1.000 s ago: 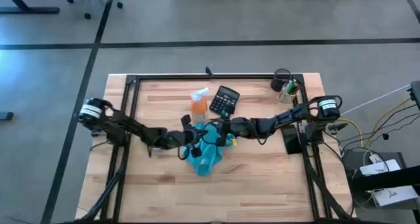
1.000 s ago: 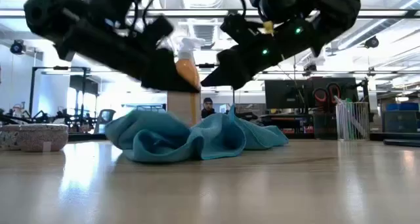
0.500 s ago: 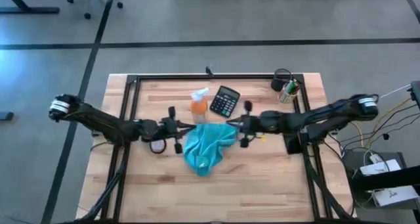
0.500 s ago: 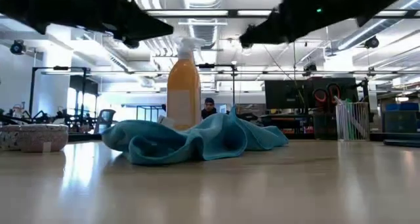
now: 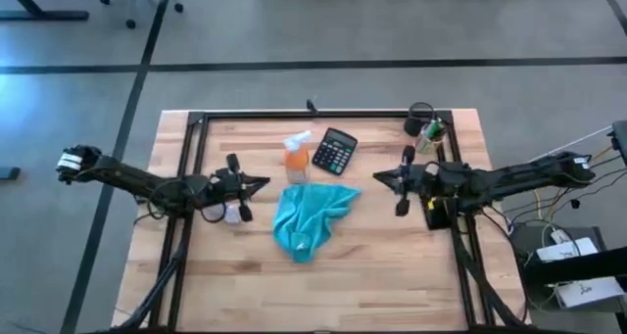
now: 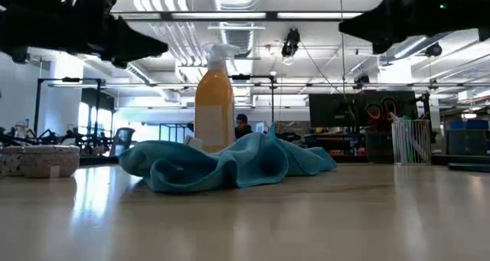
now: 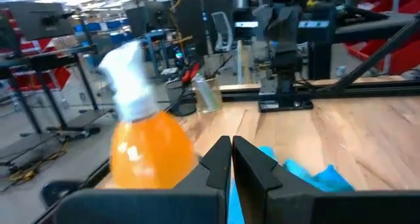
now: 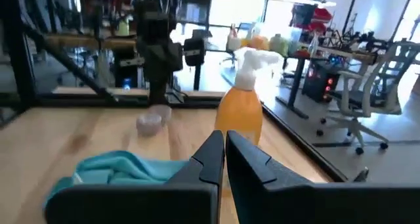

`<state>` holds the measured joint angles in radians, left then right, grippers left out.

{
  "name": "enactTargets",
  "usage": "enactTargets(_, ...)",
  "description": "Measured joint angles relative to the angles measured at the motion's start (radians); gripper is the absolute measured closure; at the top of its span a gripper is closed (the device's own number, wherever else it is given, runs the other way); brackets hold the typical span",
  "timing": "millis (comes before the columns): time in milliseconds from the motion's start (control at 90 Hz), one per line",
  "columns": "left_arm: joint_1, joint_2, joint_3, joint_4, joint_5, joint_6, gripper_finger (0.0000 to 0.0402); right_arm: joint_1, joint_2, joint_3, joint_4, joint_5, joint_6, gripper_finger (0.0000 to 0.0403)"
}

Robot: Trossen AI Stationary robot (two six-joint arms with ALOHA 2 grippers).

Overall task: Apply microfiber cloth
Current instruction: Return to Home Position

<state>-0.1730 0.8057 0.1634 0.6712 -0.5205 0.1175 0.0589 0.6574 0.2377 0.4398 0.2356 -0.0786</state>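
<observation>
High view, item one: microfiber cloth, turquoise, lay crumpled in a loose heap near the middle of the wooden table, with neither arm touching it. I logged it in the low view as a bunched mound with raised folds, resting flat on the boards.

Item two: orange spray bottle with a white trigger head, upright just behind the cloth. In the low view it stood directly behind the folds.

Item three: black calculator, lying just beside the bottle towards the right arm's side, apart from the cloth.

Item four: left gripper, held above the table beside the cloth on its left, pointing at it across a clear gap. My left wrist camera showed its fingers pressed together on nothing, with the bottle and a corner of the cloth beyond them.

Item five: right gripper, facing the cloth from the opposite side, also well clear of it. Its fingers were clenched together and empty.

Item six: cup of pens at the far right corner of the table.

Item seven: small pale round object on the table beneath the left gripper; I could not tell what it was.
</observation>
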Motion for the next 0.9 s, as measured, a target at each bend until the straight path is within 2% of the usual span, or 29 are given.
enactTargets(89,0.0,-0.062,-0.04,-0.001,-0.044,-0.031,0.0401,0.0,-0.092,-0.053,0.0,0.0,0.017,0.04)
enactTargets(278,0.0,-0.193,-0.151,-0.001,-0.045,-0.11,0.0401,0.001,-0.236,-0.127,-0.055,0.0,0.06,0.04)
enactTargets(389,0.0,-0.255,-0.151,-0.122,-0.048,-0.144,0.0401,0.002,-0.294,-0.152,-0.125,-0.001,0.096,0.04)
enactTargets(533,0.0,-0.292,-0.153,-0.154,-0.046,-0.143,0.0401,0.002,-0.348,-0.177,-0.151,-0.006,0.117,0.04)
enactTargets(633,-0.001,-0.322,-0.153,-0.244,0.005,-0.114,0.0401,0.002,-0.393,-0.197,-0.174,-0.028,0.108,0.04)
enactTargets(700,-0.001,-0.35,-0.153,-0.31,0.021,-0.156,0.0401,0.002,-0.421,-0.2,-0.211,-0.031,0.089,0.04)
enactTargets(756,0.0,-0.379,-0.153,-0.34,0.091,-0.188,0.0401,0.002,-0.446,-0.204,-0.244,-0.031,0.084,0.04)
enactTargets(856,-0.001,-0.432,-0.153,-0.333,0.345,-0.153,0.0401,0.002,-0.479,-0.206,-0.295,-0.034,0.084,0.04)
enactTargets(900,-0.001,-0.457,-0.154,-0.338,0.392,-0.148,0.0401,0.002,-0.492,-0.206,-0.318,-0.034,0.084,0.04)
